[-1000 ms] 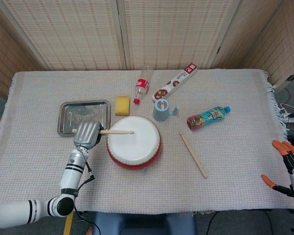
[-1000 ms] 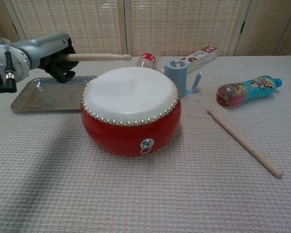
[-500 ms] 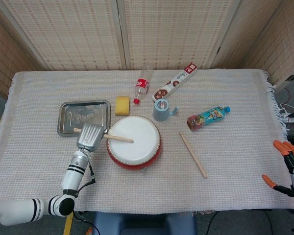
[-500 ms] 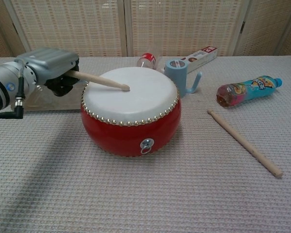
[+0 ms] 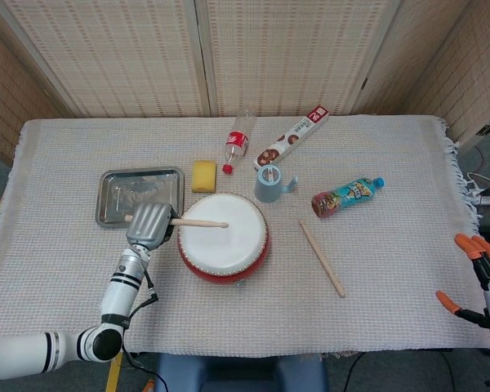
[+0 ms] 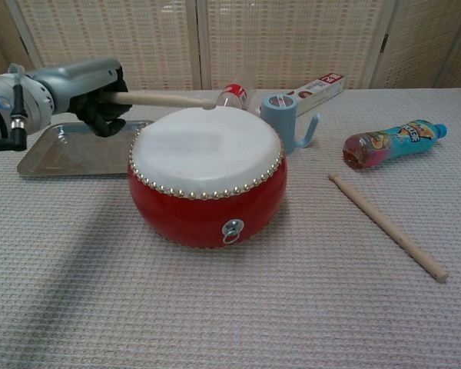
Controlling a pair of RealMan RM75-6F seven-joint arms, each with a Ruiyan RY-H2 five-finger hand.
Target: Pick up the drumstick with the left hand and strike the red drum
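The drumstick (image 5: 198,222) is clamped in your left hand (image 5: 149,224) and lies nearly level. Its tip reaches over the white head of the red drum (image 5: 224,238), toward the centre. In the chest view the stick sits clear above the skin, not touching it. The drum stands at the middle of the bench (image 5: 392,310), with your left hand just off its rim at 9 o'clock.

Step in hand: the strike. The pick-up is done; judged from the raised stick, you are at the top of a stroke. The next move calls for a short downward tilt of the wrist, so that the tip lands on the white skin well inside the studded rim. Keep the fingers closed on the shaft through the hit, and keep the hand outside the rim so that only the stick meets the drum.

Around the drum:
- 9 to 10 o'clock: a metal tray (image 5: 140,196), just behind your left hand.
- 11 o'clock: a yellow sponge (image 5: 203,175).
- 12 o'clock: a clear bottle with a red cap (image 5: 237,142).
- 1 o'clock: a blue mug, near the rim, with a long box (image 5: 293,137) beyond it.
- 2 o'clock: a coloured drink bottle (image 5: 347,196) on its side.
- 3 to 4 o'clock: a second drumstick (image 5: 322,258), loose on the cloth.

Your right hand (image 5: 483,282) rests at the bench's far right edge, fingers apart and holding nothing.
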